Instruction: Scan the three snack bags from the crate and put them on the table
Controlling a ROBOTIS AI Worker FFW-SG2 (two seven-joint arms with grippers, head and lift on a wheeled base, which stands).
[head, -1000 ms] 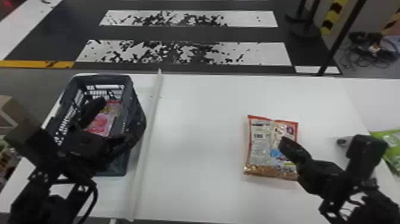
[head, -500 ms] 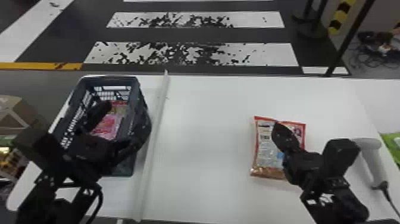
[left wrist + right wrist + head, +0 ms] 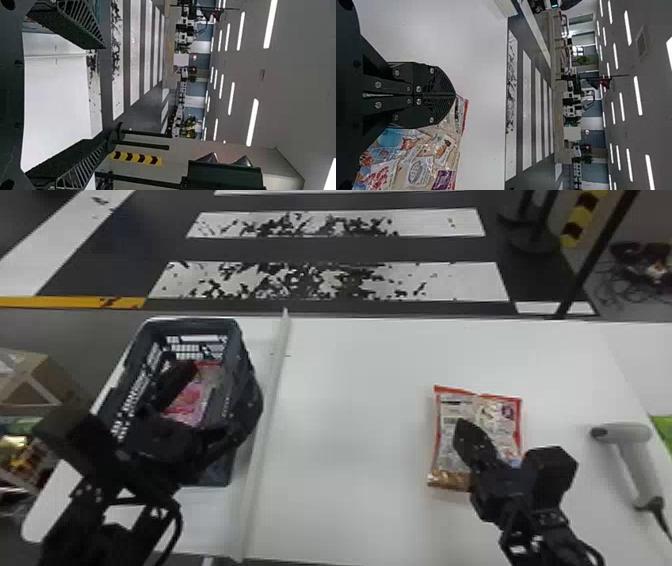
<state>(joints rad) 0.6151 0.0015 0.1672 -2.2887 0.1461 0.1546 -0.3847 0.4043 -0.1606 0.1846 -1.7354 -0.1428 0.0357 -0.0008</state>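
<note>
"What does the head view tell you?"

"The left gripper (image 3: 222,377) is over the crate (image 3: 192,322), where a pink snack bag (image 3: 187,402) lies, presumably to fetch it. Another snack bag (image 3: 445,440) lies flat on the table (image 3: 350,415), partly under the right gripper (image 3: 462,427); near that gripper, the scanner (image 3: 637,470) lies on its side, likely parked there for easy reach."

"And the surface, the room?"

"Plain white, with a pale strip (image 3: 265,415) between crate and bag, perhaps as a divider. Beyond is dark floor with worn white stripes (image 3: 325,280)."

"Left wrist view?"

"That gripper's fingers are spread wide with nothing between them, which would suit straddling a bag. White tabletop lies past them, then striped floor, a yellow-and-black marker (image 3: 138,157) and ceiling lights (image 3: 252,122)."

"The right wrist view?"

"Fingers pressed together, empty. The tabletop bag lies beside and below them, colourful printed face showing; I can't tell whether they touch it. Bare white table beyond, then the hall."
</note>
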